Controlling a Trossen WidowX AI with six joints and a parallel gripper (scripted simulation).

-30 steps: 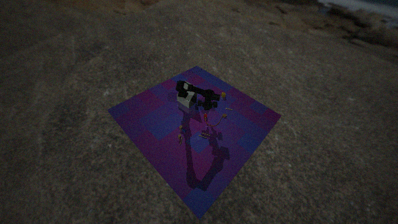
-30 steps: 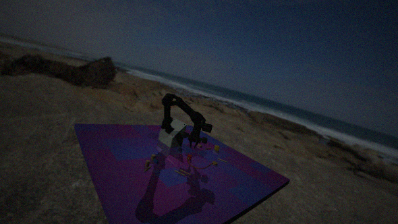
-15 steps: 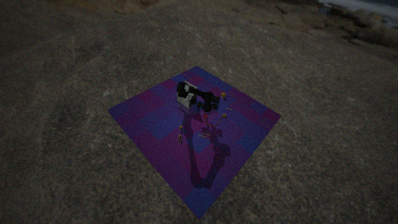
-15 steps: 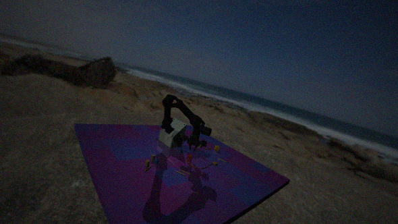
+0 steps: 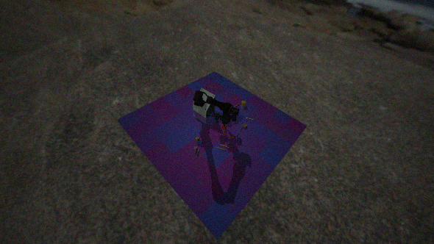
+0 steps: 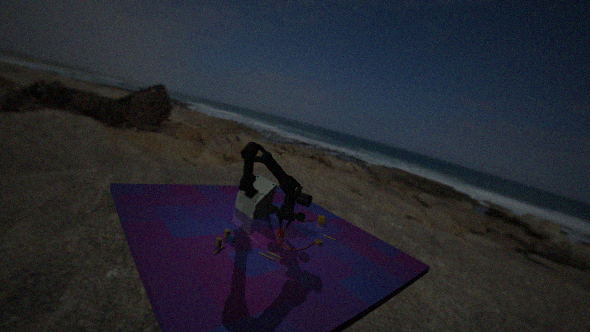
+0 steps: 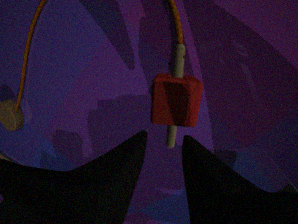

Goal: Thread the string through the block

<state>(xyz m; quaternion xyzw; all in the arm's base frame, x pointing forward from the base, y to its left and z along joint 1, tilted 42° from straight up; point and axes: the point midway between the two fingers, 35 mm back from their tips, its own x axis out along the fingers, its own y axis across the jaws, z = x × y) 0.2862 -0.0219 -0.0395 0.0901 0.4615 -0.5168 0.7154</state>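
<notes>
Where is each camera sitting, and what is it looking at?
Top: high above, looking down at the purple mat and the whole arm.
Exterior: off to one side, low, seeing the arm against sea and sky.
Wrist: on the arm, looking past two dark fingers at the red block with the stick poking through.
Top and exterior share mat and arm.
</notes>
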